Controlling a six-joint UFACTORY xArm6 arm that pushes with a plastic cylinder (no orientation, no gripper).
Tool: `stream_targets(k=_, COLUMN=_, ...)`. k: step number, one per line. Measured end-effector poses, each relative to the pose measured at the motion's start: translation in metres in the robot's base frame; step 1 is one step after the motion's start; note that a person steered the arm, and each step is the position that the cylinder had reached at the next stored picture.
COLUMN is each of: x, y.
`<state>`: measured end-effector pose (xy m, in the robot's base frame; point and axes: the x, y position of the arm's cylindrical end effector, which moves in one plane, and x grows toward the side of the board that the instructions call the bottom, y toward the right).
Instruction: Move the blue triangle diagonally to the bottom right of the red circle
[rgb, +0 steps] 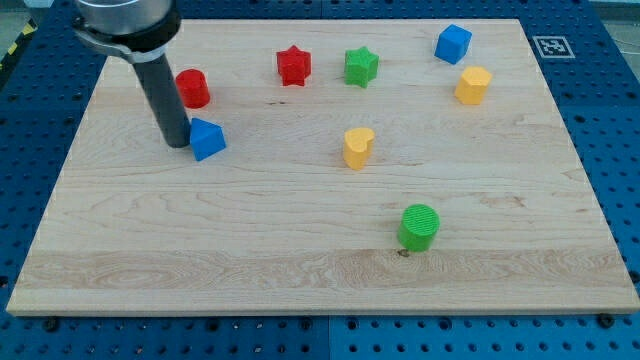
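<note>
The blue triangle (207, 138) lies on the wooden board (250, 230) at the view's upper left. The red circle (192, 88) sits just above it and slightly to the left. My tip (177, 142) rests on the board right against the blue triangle's left side, below the red circle. The rod rises from there toward the view's top left and hides part of the board behind it.
A red star (293, 66) and a green star (360, 67) lie at the top centre. A blue cube (452, 44) and a yellow hexagon (473, 85) are at the top right. A yellow heart (357, 147) sits mid-board, a green circle (419, 226) lower right.
</note>
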<state>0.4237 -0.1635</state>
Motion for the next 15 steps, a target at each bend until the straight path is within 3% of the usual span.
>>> stream_targets(k=4, x=0.028, y=0.022)
stream_targets(k=11, x=0.028, y=0.032)
stream_targets(k=13, x=0.049, y=0.042)
stream_targets(k=15, x=0.016, y=0.040)
